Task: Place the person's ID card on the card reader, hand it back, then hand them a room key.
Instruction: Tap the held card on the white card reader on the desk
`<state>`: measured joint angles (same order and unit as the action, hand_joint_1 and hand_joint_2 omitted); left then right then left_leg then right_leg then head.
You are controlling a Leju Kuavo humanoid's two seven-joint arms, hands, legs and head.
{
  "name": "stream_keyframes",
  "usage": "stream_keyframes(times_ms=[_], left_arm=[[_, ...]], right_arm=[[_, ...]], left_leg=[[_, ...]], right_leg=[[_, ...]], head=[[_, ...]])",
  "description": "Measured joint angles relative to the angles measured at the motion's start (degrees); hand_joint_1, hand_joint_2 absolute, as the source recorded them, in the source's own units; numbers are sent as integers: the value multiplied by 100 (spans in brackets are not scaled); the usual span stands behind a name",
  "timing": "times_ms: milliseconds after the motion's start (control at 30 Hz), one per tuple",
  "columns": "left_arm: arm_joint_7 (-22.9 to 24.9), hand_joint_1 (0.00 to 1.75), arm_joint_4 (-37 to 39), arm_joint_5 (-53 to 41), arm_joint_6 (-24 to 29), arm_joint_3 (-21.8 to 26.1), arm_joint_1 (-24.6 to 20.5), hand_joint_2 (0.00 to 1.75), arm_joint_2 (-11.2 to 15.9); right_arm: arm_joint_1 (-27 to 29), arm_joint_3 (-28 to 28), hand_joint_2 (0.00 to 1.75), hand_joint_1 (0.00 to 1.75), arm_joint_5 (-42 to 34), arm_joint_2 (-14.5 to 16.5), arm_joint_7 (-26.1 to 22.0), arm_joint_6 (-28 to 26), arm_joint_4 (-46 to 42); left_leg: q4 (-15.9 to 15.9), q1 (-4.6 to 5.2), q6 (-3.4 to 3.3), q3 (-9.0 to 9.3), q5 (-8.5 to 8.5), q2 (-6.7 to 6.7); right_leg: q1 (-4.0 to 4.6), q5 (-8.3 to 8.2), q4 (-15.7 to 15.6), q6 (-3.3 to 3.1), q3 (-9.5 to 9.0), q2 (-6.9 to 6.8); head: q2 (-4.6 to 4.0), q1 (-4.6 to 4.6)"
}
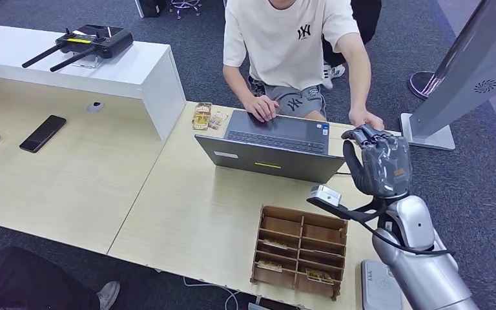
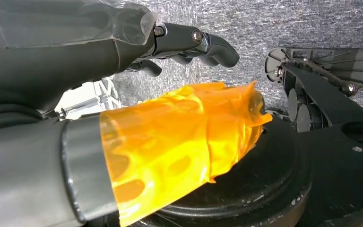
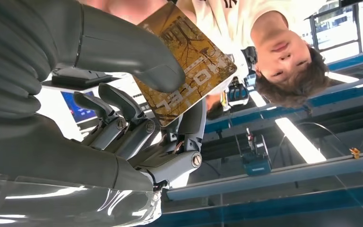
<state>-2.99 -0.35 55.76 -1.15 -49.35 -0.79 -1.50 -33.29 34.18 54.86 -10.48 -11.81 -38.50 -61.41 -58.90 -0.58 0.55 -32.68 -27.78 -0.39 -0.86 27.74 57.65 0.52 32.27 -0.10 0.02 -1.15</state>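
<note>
I am holding up my right hand (image 1: 378,161) over the far side of the desk (image 1: 187,213). My thumb and fingers are pinching a brown card that says HOTEL, the room key (image 3: 186,66). The person's hand (image 1: 366,119) is held up at the card just past my hand, very near. I think I need to reach the card forward to it. My left hand (image 2: 123,52) is hanging down, fingers open, holding nothing.
</note>
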Motion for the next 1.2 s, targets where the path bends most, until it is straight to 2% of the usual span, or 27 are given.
stream_keyframes(times_ms=[133,333,567,733,933,1200], left_arm=[[-4,0,0,-29,2,-1,0,0,-11],[-79,0,0,-56,8,0,24,0,-55],[-123,0,0,-11,117,22,47,0,-140],[-123,0,0,43,166,119,58,0,-184],[-120,0,0,100,167,216,62,0,-195],[-54,0,0,250,180,391,67,0,-227]], right_arm=[[41,-9,175,175,-389,-2,-31,141,-16],[363,-240,175,175,-1403,-1,-32,808,-477],[847,-851,175,175,-2566,29,-21,1538,-1238],[1092,-1273,175,175,-2860,-6,180,2062,-1675],[1321,-1546,175,175,-2927,-233,390,2467,-2085],[1809,-1728,175,175,-2975,-804,810,3184,-2624]], left_leg=[[0,0,0,0,0,0],[0,0,0,-1,0,-2],[0,1,-1,-3,-1,-6],[-1,1,-1,-1,-1,-5],[-2,1,-1,-2,-1,-6],[-2,2,-5,-3,-4,-7]], right_leg=[[0,0,0,0,0,-1],[0,0,0,0,0,-1],[0,1,0,0,0,-6],[0,0,-1,0,1,-3],[-1,0,-1,0,1,-6],[-1,0,-3,1,1,-5]], head=[[0,1],[0,0],[0,-1],[0,-1],[0,0],[0,0]])
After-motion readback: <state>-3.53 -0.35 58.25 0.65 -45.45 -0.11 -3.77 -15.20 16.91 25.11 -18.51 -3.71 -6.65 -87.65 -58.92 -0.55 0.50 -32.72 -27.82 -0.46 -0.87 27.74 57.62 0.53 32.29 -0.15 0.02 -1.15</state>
